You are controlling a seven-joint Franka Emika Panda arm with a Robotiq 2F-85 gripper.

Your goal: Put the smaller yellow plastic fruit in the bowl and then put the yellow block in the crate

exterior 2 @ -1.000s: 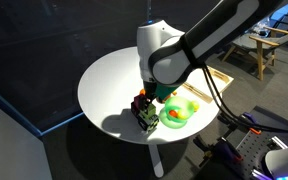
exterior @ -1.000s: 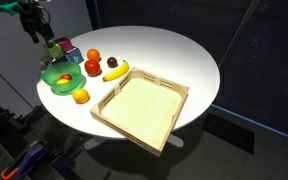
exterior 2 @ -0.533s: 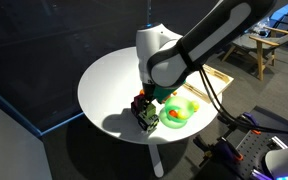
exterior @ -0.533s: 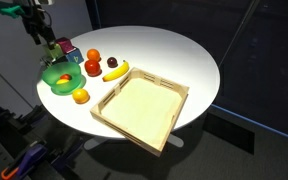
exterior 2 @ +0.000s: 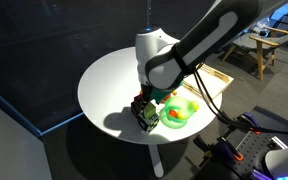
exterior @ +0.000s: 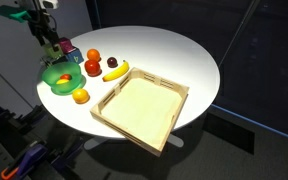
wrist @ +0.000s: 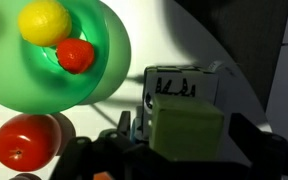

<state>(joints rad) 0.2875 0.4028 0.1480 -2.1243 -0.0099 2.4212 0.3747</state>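
- A round white table stands before dark walls, seen in both exterior views.
- The crate lies by the table's near edge in an exterior view, its floor bare.
- The bowl sits at the table's edge, well apart from the crate.
- The smaller yellow plastic fruit lies inside the bowl, and a small red fruit lies just beside it, also in the bowl.
- The yellow block rests on top of other blocks just outside the bowl's rim, close to the table's edge.
- A grey box-shaped thing stands beneath the block.
- The gripper hangs low over the block with its jaws spread as wide as they go. In the wrist view the dark fingers stand either side of the block, and nothing is held.
- A larger red fruit sits on the table beside the bowl.
- A banana lies between the bowl and the crate, near the crate's far rim.
- An orange fruit sits near the table's edge, between the bowl and the crate's near corner.
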